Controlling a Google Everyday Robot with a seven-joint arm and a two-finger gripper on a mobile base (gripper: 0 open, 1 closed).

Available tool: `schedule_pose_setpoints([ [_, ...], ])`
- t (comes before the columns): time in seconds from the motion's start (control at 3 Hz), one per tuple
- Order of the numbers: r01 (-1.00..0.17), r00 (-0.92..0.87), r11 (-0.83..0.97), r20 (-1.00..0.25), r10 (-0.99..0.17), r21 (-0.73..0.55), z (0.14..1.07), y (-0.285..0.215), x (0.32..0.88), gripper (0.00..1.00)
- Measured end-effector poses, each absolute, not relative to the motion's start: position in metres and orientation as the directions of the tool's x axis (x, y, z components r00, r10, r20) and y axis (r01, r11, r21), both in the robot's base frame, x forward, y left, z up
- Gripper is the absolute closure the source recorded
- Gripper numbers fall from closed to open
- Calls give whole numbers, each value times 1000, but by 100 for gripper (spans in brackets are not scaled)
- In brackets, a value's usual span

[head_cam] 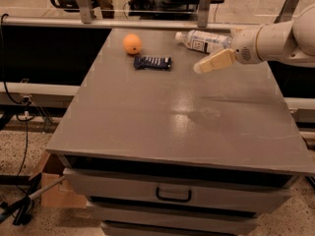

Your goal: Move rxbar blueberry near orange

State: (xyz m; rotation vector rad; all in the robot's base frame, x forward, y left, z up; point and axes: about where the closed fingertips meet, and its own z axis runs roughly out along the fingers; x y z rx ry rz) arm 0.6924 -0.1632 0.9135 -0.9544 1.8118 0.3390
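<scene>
Three items are seen at the far end of a grey table [147,132]: the orange [132,44], the rxbar blueberry [153,62] and a clear water bottle [204,40] laid on its side. The rxbar blueberry is laid flat just beside the orange, at the orange's 4 o'clock, not touching it. The bottle is found at the bar's 2 o'clock. The gripper [199,68] is held over the tabletop at the bar's 3 o'clock, apart from it, its tip pointed toward 8 o'clock; it is fully parted.
</scene>
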Motion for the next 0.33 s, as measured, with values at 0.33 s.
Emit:
schedule_pose_setpoints([
  [0.33, -745, -166, 639, -875, -454, -190, 914, -157, 694, 0],
])
